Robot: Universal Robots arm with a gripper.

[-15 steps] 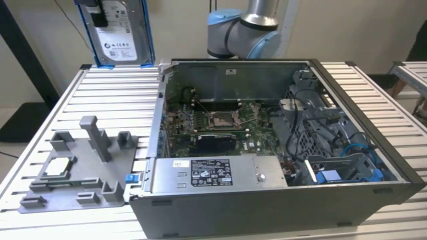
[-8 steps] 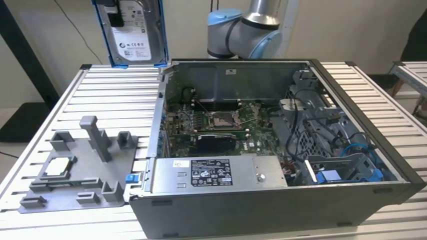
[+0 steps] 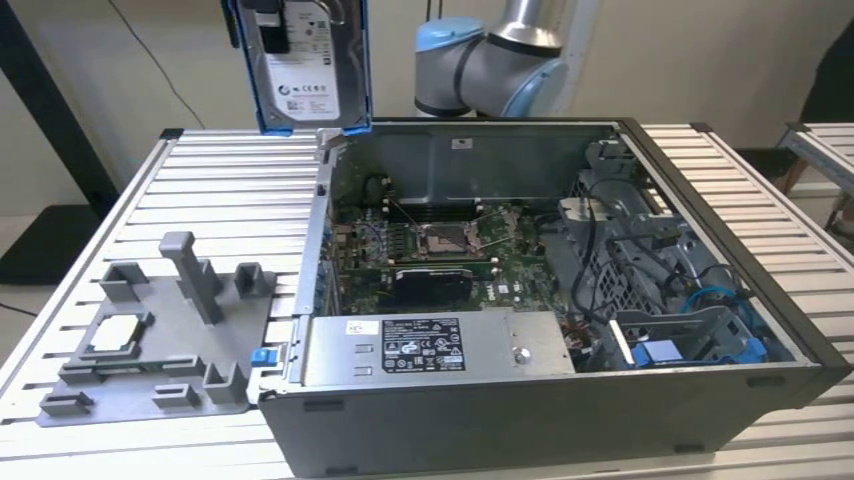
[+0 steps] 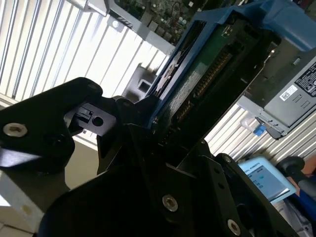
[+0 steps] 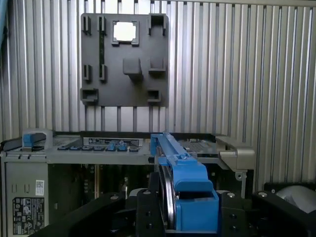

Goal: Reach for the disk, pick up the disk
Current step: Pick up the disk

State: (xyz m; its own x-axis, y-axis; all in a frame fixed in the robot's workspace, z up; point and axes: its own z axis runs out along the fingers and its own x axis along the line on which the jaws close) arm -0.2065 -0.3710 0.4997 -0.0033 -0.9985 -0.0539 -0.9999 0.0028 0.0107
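The disk, silver-grey with a white printed label and a bright blue side frame, hangs upright in the air high above the open computer case's left edge in the exterior view. My gripper is shut on its upper end. In the first wrist view the disk's blue frame edge runs out from between the black gripper parts. Its green circuit-board underside and blue frame show in the second wrist view.
An open computer case with motherboard and a long grey metal box lies on the slatted aluminium table. A grey fixture plate with posts holds a pale square chip. The arm's base stands behind the case.
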